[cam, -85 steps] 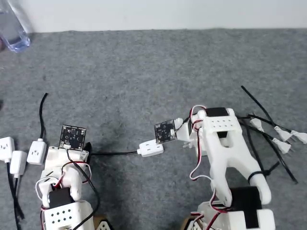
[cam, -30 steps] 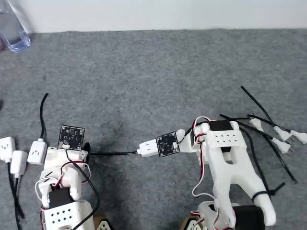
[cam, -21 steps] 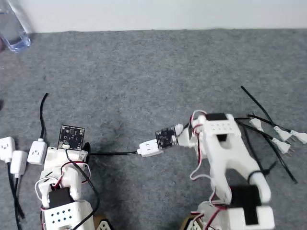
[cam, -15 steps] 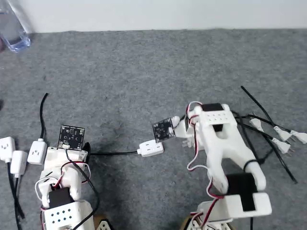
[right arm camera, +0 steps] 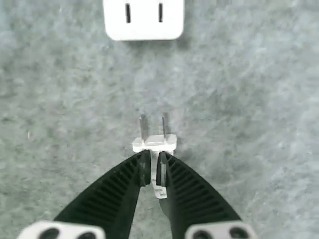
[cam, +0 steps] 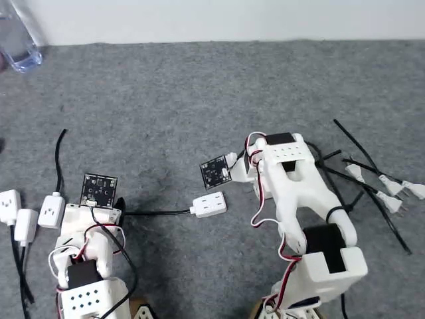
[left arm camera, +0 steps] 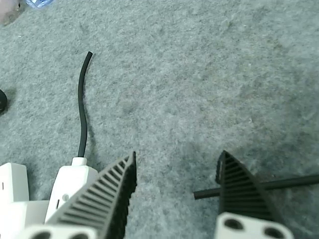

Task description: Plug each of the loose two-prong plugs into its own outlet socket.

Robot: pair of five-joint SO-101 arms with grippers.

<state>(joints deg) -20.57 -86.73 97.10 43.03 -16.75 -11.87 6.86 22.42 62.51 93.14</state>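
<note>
Right end effector grips one plug (four sockets on the table).

A white plug with silvery prongs sits between black ribbed fingers, a white socket just ahead of them, over the mottled grey bench.

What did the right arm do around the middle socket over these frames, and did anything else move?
The right gripper, shut on a plug, came down a little and moved closer to the socket over the last second; the prongs now face its slots across a gap, not inserted. The left gripper, the socket and the spare plugs stayed put.
</note>
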